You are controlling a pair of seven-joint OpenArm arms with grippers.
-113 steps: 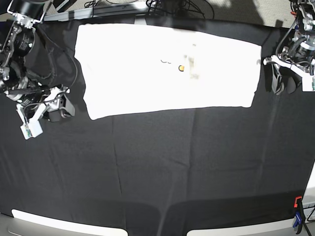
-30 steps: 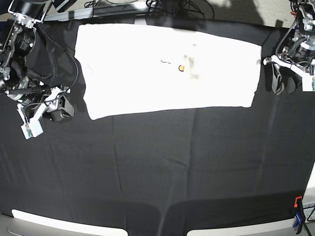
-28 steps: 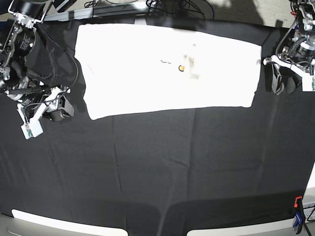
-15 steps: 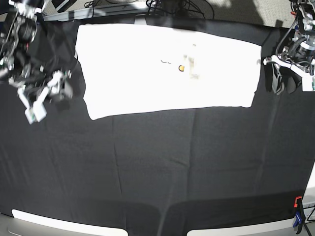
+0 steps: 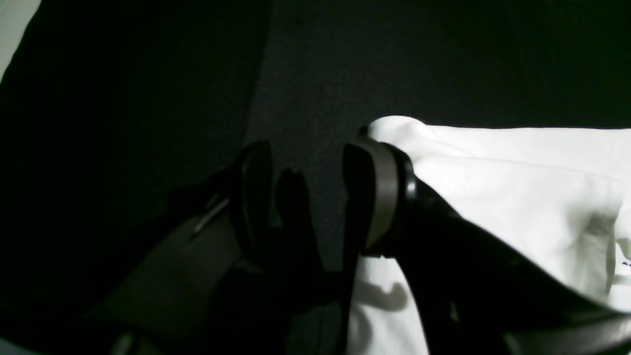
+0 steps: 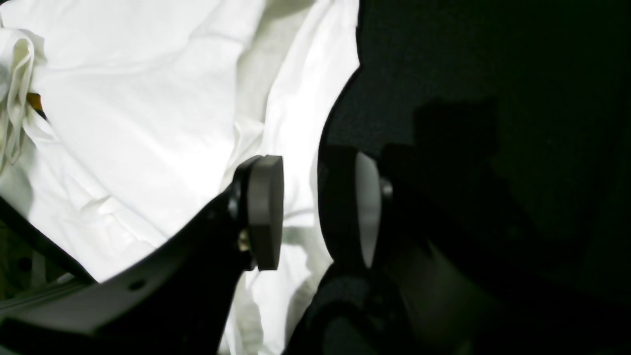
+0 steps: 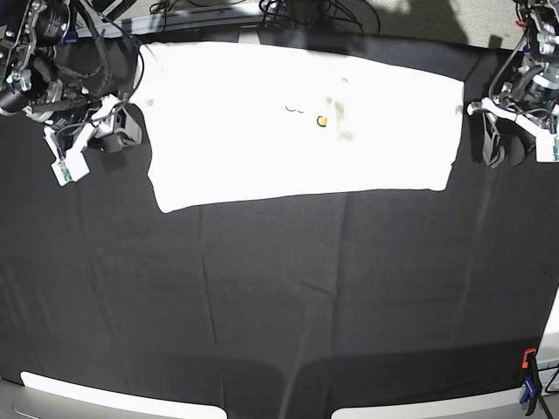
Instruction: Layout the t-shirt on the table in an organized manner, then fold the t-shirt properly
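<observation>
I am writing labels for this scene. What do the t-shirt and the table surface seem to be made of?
The t-shirt: probably thin woven or knit cotton, matte white; it shows soft creases and folds. The table: seemingly covered in matte black cloth; long wrinkles run across it.

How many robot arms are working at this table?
2. The right arm's fingers sit by the t-shirt at the picture's left; the left arm's fingers wait off its other end. Others outside the picture can't be ruled out.

Far edge: tangle of black cables (image 7: 297,10) on pale floor. Near right corner: red-and-blue clamp (image 7: 528,377). Hard overhead light, strong shadows.
</observation>
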